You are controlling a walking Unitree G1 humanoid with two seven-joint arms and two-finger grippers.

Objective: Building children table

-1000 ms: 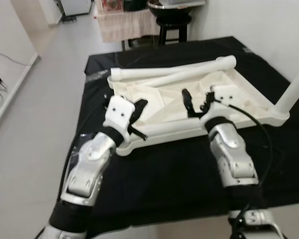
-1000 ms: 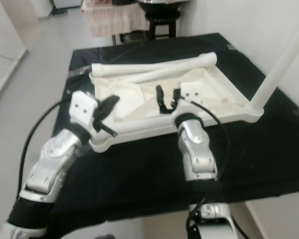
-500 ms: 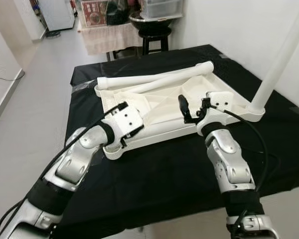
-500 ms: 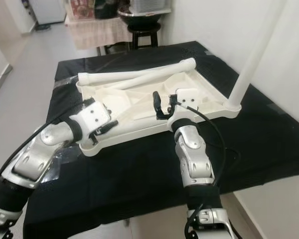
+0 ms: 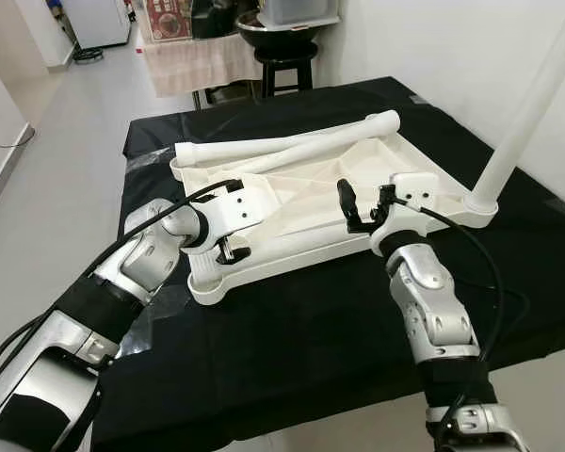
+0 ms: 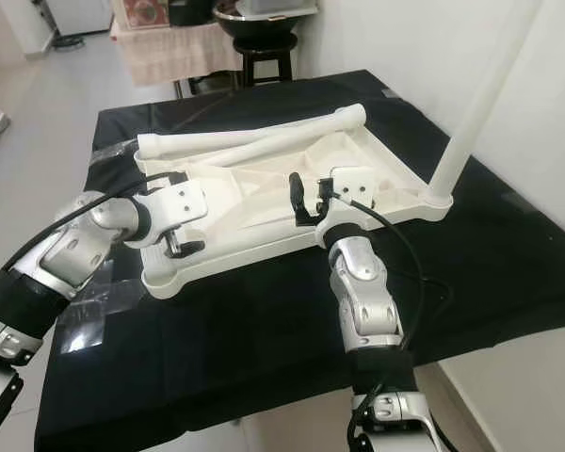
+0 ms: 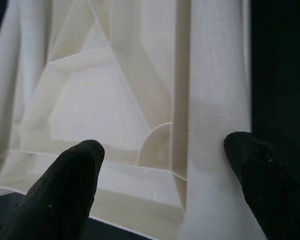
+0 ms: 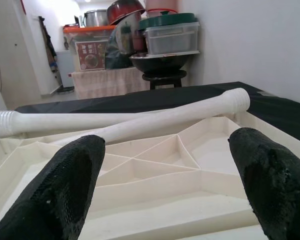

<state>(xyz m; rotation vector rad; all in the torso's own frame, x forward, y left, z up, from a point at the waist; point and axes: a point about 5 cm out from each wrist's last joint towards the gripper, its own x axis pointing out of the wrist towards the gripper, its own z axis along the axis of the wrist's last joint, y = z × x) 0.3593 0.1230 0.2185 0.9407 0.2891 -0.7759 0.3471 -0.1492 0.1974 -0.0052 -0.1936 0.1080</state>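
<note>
White plastic, left eye view: the tabletop (image 5: 306,193) lies upside down on a black cloth (image 5: 292,320), ribbed underside up, long axis running across the robot's front and slanting away toward its right.
Left gripper, left eye view: the left gripper (image 5: 228,252) hangs over the near left corner of the tabletop, fingers pointing down at the near rim; they stand apart with a loose leg along the rim beneath them.
Right gripper, left eye view: the right gripper (image 5: 363,202) is raised above the near rim, right of the middle, fingers spread and holding nothing; the ribbed hollow lies just beyond it.
Legs, right eye view: two loose legs (image 6: 254,141) lie along the far rim, one slanting across the other, well beyond both grippers; one upright leg (image 6: 476,104) stands in the near right corner socket, to the right of the right gripper.
Left wrist view: two black fingers (image 7: 65,190) are parted; between and past them lies a loose leg and a triangular rib cell, with black cloth just beside one finger.
Right wrist view: parted fingers (image 8: 65,190) frame the ribbed underside; the loose legs lie crosswise ahead, threaded end at one side.
Writing, right wrist view: a red-labelled box (image 8: 90,55) sits on a far shelf; its print is too small to read.
</note>
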